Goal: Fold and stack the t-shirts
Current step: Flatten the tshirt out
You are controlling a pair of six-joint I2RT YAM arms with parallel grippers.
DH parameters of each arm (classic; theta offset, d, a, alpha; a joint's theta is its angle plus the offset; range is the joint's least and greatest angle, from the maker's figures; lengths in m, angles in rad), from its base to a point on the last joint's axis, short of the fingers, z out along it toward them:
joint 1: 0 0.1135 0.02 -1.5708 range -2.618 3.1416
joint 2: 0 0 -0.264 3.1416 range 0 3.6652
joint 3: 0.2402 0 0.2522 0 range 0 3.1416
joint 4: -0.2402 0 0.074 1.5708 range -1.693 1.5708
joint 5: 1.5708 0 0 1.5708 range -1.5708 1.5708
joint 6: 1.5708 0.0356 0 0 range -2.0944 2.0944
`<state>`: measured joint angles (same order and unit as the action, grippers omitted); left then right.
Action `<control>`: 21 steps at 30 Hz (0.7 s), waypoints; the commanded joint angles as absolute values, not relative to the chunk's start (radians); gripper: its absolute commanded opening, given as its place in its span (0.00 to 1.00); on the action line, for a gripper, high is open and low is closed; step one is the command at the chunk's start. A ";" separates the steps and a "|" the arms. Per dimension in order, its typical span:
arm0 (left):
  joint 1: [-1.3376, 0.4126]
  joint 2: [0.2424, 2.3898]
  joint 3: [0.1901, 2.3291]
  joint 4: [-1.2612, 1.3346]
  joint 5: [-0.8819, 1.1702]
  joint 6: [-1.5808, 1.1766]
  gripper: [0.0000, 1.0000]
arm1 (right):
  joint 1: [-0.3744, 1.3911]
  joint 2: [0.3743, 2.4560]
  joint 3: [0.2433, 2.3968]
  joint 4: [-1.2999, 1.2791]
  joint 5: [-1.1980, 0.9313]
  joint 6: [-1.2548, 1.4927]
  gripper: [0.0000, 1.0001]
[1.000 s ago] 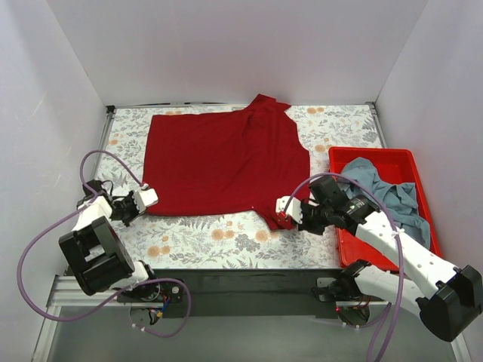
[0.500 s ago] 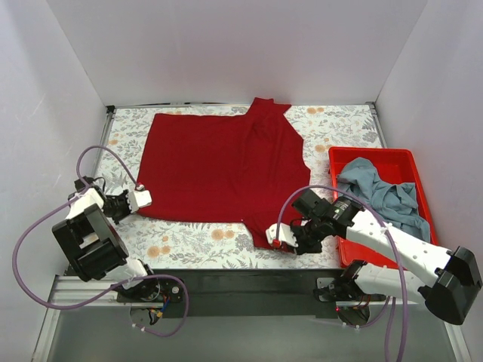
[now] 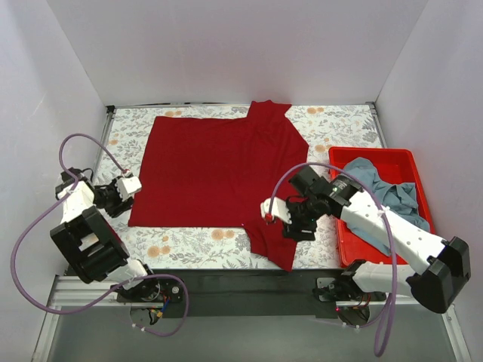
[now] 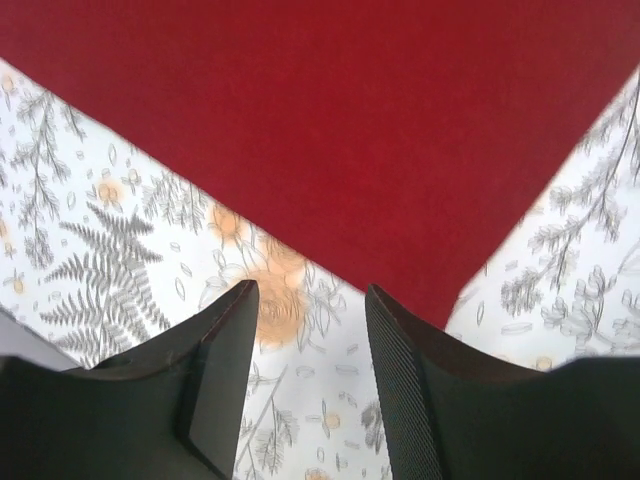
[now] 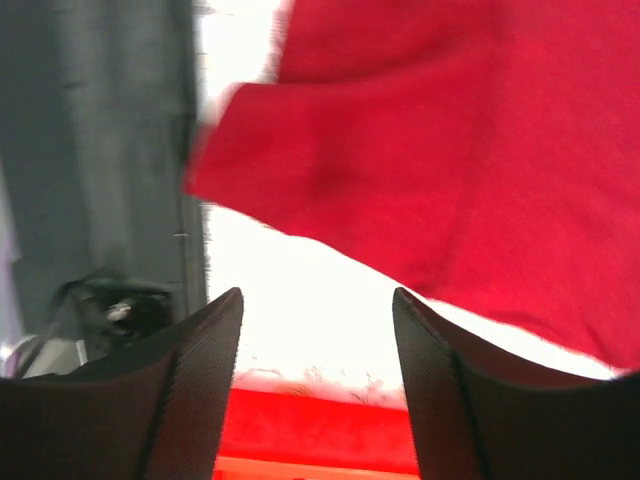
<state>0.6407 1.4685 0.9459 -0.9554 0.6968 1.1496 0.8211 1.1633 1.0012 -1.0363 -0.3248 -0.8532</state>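
a: how far along is it?
b: barely begun. the left claw (image 4: 305, 300) is released and empty, just off the near-left corner of the dark red t-shirt (image 3: 211, 170), which lies spread flat on the desk (image 3: 196, 241), unfolded.
a: and rightward?
b: the right claw (image 5: 318, 300) gapes empty by its rumpled sleeve (image 3: 275, 245). the grey-blue t-shirt (image 3: 385, 192) lies crumpled in the red bin (image 3: 343, 154). every fold and the stacking remain.
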 commanded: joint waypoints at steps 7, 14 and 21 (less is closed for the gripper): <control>0.356 1.598 1.084 -0.652 0.618 0.356 0.41 | 0.523 1.566 1.255 -0.887 -0.247 -0.701 0.58; 0.310 1.816 1.145 -0.600 0.407 0.167 0.29 | 0.482 1.788 1.310 -0.832 -0.129 -0.637 0.51; 0.313 1.786 0.970 -0.543 0.276 0.161 0.23 | 0.482 1.842 1.197 -0.802 -0.055 -0.629 0.45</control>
<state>0.3038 1.7870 1.0664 -0.5110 0.4282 0.2012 0.4793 1.8378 1.2488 -0.8055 -0.1017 -0.6460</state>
